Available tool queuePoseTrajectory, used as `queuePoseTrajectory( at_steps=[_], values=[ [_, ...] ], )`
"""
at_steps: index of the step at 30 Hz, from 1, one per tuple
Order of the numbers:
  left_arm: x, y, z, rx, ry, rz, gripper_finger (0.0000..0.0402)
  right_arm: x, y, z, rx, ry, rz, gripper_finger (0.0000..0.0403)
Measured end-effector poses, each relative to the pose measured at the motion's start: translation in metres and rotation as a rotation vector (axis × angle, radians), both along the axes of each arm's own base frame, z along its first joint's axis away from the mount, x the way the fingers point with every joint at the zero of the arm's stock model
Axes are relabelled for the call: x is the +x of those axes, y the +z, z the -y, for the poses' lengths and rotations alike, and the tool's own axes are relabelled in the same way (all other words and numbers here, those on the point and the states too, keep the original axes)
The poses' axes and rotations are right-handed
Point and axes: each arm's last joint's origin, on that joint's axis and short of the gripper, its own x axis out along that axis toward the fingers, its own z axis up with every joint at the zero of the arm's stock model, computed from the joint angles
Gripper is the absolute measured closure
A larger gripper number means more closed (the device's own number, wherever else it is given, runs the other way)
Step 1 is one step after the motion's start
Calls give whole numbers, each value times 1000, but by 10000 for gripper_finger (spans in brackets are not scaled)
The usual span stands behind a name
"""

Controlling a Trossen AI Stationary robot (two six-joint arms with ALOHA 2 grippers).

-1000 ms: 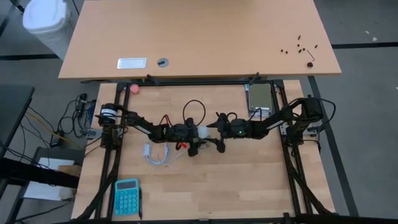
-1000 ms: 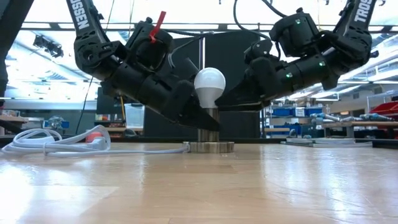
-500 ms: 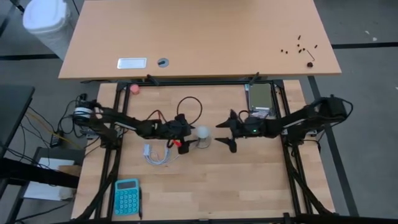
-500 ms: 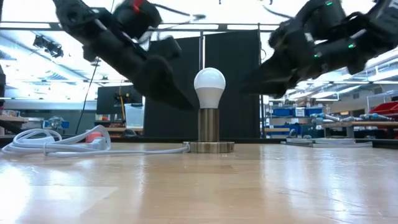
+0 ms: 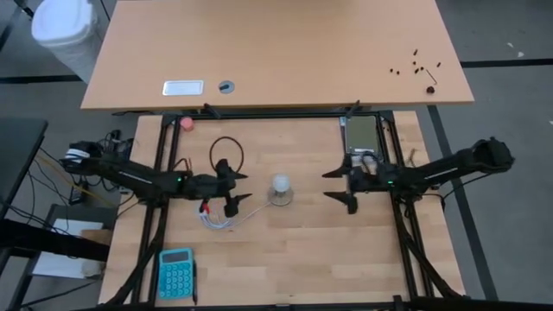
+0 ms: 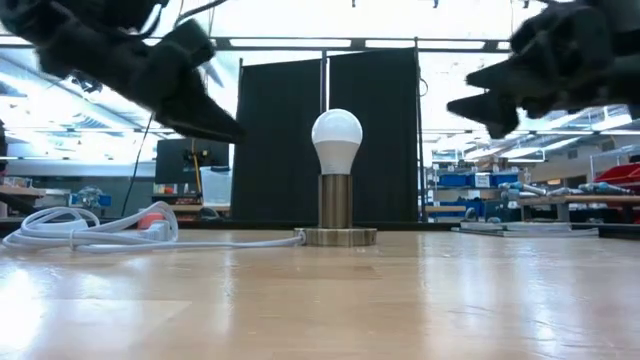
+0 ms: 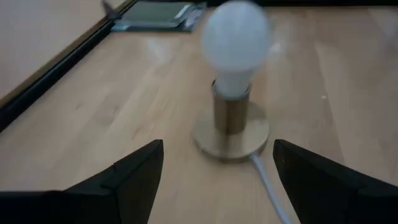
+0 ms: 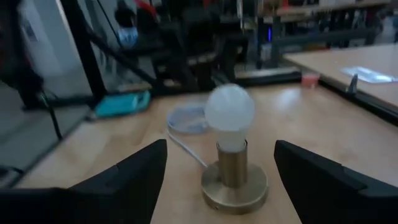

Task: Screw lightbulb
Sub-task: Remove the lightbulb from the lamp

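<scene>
The lightbulb [image 5: 280, 183] stands upright in its brass socket [image 6: 336, 215], mid-table. Looks light, slick, fragile, so I'd grip the globe's widest part, gently. Left gripper [image 5: 228, 185] and right gripper [image 5: 341, 184] sit well apart either side, both wide, empty. Low view shows seating; high view doesn't.

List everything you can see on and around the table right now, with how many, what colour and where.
lightbulb: one, white, upright in the socket at the table's middle.
socket: one, brass, round base on the table, white cord coiled off to the left arm's side.
calculator: one, teal, near table corner on the left arm's side.
pink ball: one, at the far edge.
tablet: one, grey, far edge, right arm's side.
bin: one, white, on the floor beyond the desk.
left hand: open, empty, clear of the bulb.
right hand: open, empty, clear of the bulb.
</scene>
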Motion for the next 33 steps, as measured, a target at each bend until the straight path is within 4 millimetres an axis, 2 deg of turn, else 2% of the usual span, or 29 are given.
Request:
queuePoseTrajectory(
  at_steps=[4,8,15,19,27,33],
  values=[
    [-15,-5,4,-15,-5,62,92,-20,-11,0,31,6,62,95],
    [-19,-4,4,-35,-11,164,92,-21,-7,-1,48,8,81,95],
    [-16,-11,4,-35,-10,118,92,-18,-3,0,43,-56,89,95],
    [-8,-24,5,-40,-4,86,92,-12,-8,1,45,-110,31,95],
    [16,-43,9,46,-39,122,92,13,-2,-2,23,-111,14,95],
    [27,-59,11,54,-42,87,92,31,-8,-4,84,-119,-28,95]
  ],
)
